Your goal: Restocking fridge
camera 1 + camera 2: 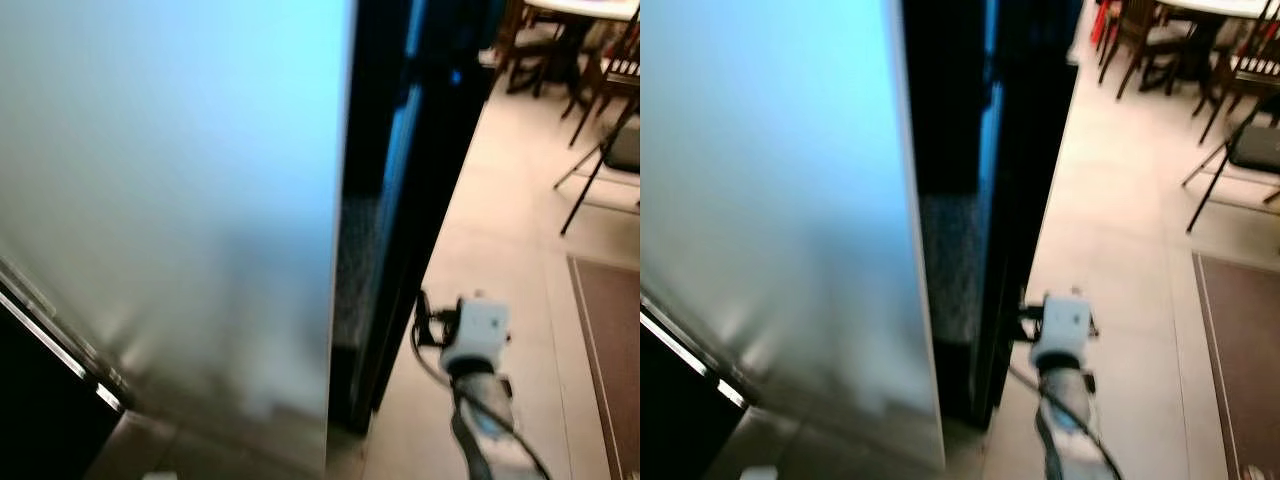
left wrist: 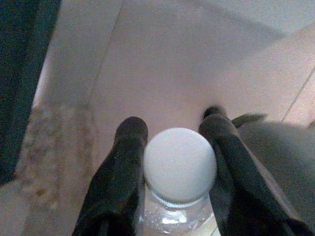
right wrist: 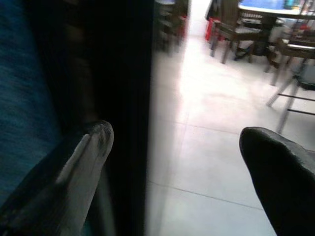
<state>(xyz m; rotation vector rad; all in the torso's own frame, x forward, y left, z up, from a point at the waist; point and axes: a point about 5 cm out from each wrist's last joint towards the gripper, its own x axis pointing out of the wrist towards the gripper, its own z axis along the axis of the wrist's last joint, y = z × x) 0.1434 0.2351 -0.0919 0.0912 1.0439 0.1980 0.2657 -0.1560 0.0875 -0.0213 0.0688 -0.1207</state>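
The fridge's pale door [image 1: 170, 200] fills the left of the eye views, with a dark edge or gap [image 1: 400, 200] beside it. My left gripper [image 2: 173, 123] is shut on a clear bottle with a white cap [image 2: 179, 164], one black finger on each side of the neck, above pale floor tiles. My right arm [image 1: 475, 335] reaches forward low down, close to the dark edge. In the right wrist view my right gripper [image 3: 177, 135] stands open. One finger [image 3: 91, 147] lies against the dark side and nothing is between the fingers.
Pale tiled floor [image 1: 500, 200] runs along the right of the fridge. A table with wooden chairs [image 1: 590, 50] stands at the far right, with thin metal chair legs [image 1: 600, 170] nearer. A brown rug [image 1: 610, 340] lies at the right edge.
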